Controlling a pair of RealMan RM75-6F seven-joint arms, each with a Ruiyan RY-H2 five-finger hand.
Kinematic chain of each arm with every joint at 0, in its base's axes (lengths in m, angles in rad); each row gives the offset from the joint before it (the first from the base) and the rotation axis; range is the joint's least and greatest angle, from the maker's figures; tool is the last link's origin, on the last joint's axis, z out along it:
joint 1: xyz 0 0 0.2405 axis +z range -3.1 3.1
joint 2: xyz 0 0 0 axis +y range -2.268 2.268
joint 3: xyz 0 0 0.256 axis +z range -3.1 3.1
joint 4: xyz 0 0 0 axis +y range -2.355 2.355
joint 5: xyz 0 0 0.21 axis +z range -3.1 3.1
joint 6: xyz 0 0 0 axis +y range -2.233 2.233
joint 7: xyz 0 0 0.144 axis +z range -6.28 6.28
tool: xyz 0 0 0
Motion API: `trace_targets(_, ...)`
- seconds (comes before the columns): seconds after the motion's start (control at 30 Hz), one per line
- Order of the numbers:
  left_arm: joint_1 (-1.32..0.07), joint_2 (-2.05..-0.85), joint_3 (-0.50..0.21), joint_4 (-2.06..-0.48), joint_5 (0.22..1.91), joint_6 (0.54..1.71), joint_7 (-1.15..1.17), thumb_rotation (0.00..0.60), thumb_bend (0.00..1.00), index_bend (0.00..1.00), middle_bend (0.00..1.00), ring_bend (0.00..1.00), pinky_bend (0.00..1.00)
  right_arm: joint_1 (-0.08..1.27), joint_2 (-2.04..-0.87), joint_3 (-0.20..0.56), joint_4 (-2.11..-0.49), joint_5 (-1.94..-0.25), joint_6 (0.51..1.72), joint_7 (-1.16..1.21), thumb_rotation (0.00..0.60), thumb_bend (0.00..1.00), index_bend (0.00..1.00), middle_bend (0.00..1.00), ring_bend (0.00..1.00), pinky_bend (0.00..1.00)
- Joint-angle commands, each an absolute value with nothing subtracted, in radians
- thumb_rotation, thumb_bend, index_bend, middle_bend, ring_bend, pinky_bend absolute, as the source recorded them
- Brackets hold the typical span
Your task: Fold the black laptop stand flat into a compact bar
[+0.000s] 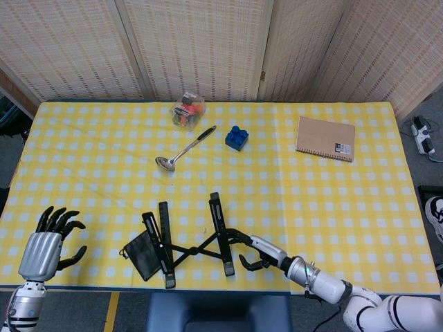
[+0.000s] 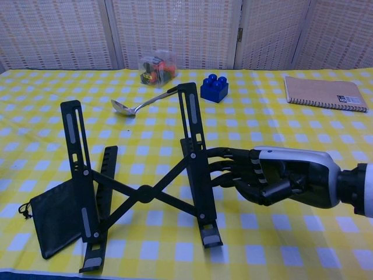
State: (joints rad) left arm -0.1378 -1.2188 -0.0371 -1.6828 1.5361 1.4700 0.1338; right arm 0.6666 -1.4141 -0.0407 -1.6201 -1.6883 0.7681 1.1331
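Woven screen panels (image 1: 201,45) behind table (image 1: 360,207)
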Motion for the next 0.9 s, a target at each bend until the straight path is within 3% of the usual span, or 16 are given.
trace_targets(0.03, -0.14, -1.22, -0.038, -1.683, 1.537, 1.469, 0.135, 0.6, 0.31, 0.43, 0.26, 0.15, 0.0, 0.675, -1.393, -0.072, -1.622, -1.715, 0.794, 1.136, 0.6, 0.71, 0.0, 0.08, 0.1, 0.0)
trace_targets(0.17, -0.144, -1.221, -0.039, -1.683, 1.539, 1.465, 0.137, 0.6, 0.31, 0.43, 0.26, 0.15, 0.0, 0.673, -1.366, -0.095, -1.615, -1.717, 0.825, 1.123, 0.6, 0.43, 0.0, 0.04, 0.08, 0.0)
trace_targets(0.23, -0.147, -1.221, -0.04, -1.683, 1.541, 1.464, 0.139, 0.6, 0.31, 0.43, 0.26, 0.15, 0.0, 0.671, -1.353, -0.103, -1.613, -1.714, 0.844, 1.123, 0.6, 0.34, 0.0, 0.03, 0.07, 0.0)
trace_targets(0.57, -0.187, -1.202, -0.046, -1.695, 1.579, 1.432, 0.076, 0.6, 0.31, 0.41, 0.26, 0.15, 0.0, 0.666, -1.302, -0.099, -1.605, -1.677, 0.919, 1.16, 0.6, 0.32, 0.0, 0.02, 0.07, 0.0)
trace_targets(0.9, -0.225, -1.19, -0.048, -1.691, 1.584, 1.389, -0.007, 0.6, 0.31, 0.34, 0.26, 0.15, 0.01, 0.77, -1.377, 0.001, -1.538, -1.63, 0.863, 1.245, 0.6, 0.32, 0.0, 0.02, 0.07, 0.0)
